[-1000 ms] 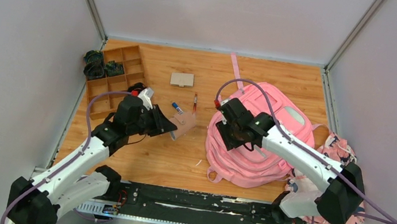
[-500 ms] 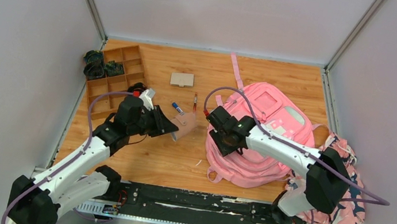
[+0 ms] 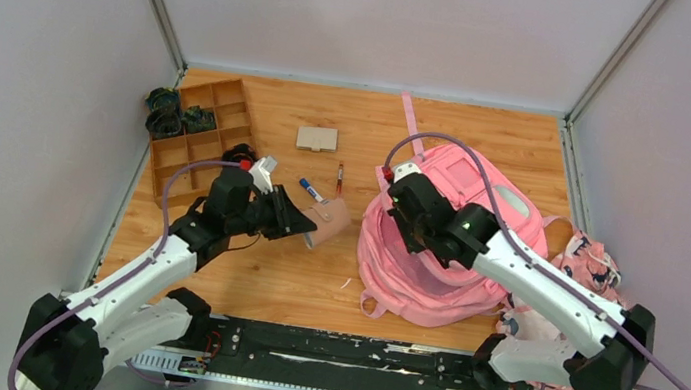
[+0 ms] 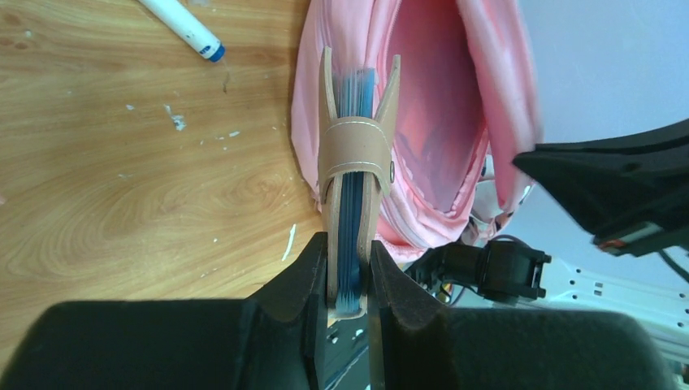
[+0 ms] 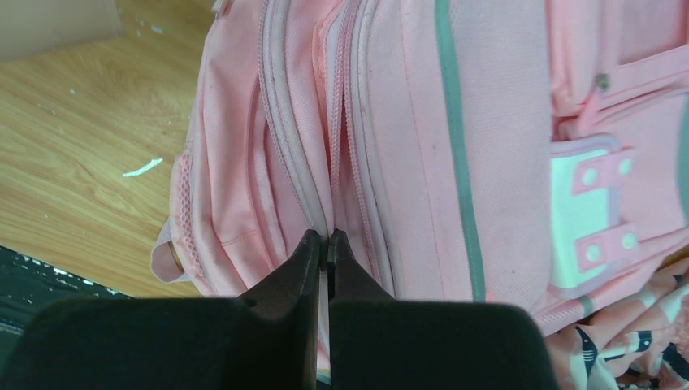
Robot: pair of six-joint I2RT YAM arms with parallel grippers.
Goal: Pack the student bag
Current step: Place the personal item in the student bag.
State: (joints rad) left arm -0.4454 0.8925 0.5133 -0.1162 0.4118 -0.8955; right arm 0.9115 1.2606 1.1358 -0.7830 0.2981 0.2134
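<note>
Pale grey walls [image 3: 365, 16] stand around a wooden table [image 3: 310, 281], and the student bag [image 3: 410, 284] lies on its right half, the biggest thing on it. From above, the left gripper [image 3: 300, 223] carries a tan case [image 3: 331, 216] just left of the bag, but the grip itself is too small to see there. The left wrist view shows it: both fingers [image 4: 305, 276] are clamped on the lower end of the case, which has blue sheets inside and a tan band across it, and behind the case the bag's mouth stands open, showing the pink lining. The right wrist view shows the right gripper [image 5: 327, 240] up close: its fingers are pressed together on a fold of the bag beside a zipper line, with the grey strip [image 5: 455, 146] and the white patch [image 5: 589, 207] further right. Around them, a white marker [image 3: 310, 189] and a red pen [image 3: 340, 176] lie near the case, a flat tan pad [image 3: 317, 138] lies behind them, and a wooden organiser tray [image 3: 177, 183] stands at the far left. A patterned cloth bundle [image 3: 595, 263] lies against the bag's right side, partly hidden by the right arm.
</note>
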